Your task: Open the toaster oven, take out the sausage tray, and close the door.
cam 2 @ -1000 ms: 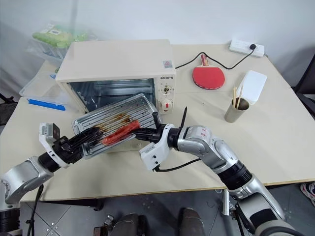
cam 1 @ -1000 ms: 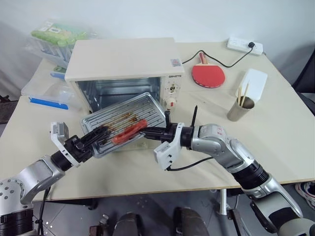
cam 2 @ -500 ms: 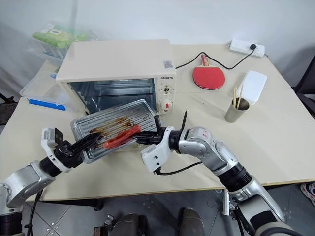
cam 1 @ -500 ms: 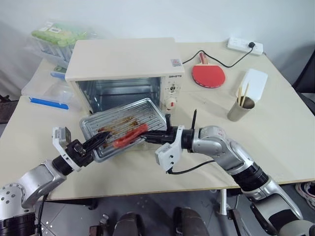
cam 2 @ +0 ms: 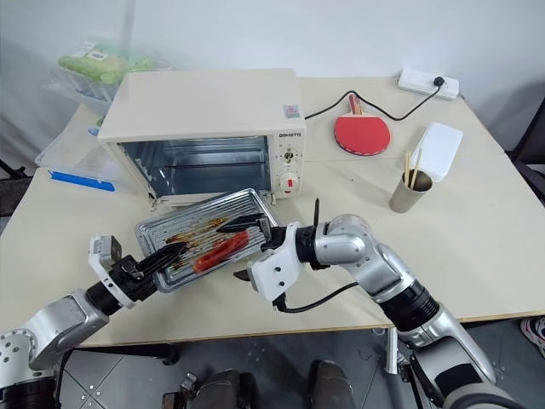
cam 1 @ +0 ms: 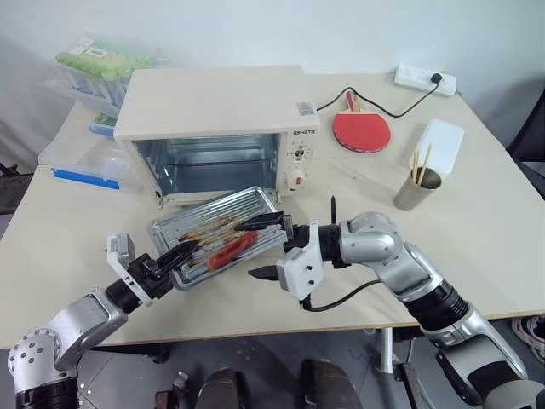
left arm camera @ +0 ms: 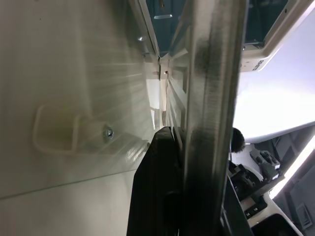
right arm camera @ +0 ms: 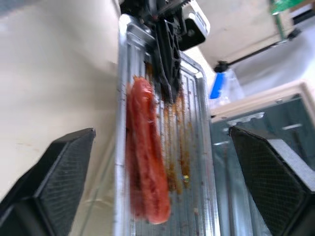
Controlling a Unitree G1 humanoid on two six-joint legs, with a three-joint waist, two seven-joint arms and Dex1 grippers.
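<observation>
Sausage tray [cam 1: 223, 238] is out of the toaster oven [cam 1: 213, 128], sitting low in front of it over the table [cam 1: 477, 230], tilted a bit, long side roughly parallel to oven front. L gripper [cam 1: 180, 253] pinches the tray's near-left rim, fingers pressed together on the metal edge; L wrist view shows the rim [left arm camera: 211, 98] running up between the two black fingers [left arm camera: 157, 187]. R gripper [cam 1: 266, 247] is at the tray's right end w/ jaws spread wide: one finger [cam 1: 260, 223] lies over the tray's right part, the other [cam 1: 262, 273] is off the tray toward the table's front edge. Can't tell if the upper finger touches the tray. R wrist view looks along the tray w/ both pads far apart on either side. One red sausage [right arm camera: 147, 162] lies lengthwise on the ribbed base, brown grease streaks next to it. Oven cavity is open; door [left arm camera: 74, 73] shows as a glass pane in the L wrist view. Behind on the table: red ping-pong paddle [cam 1: 360, 129], white power strip [cam 1: 424, 79], metal cup w/ chopsticks [cam 1: 415, 186], white box [cam 1: 439, 145].
</observation>
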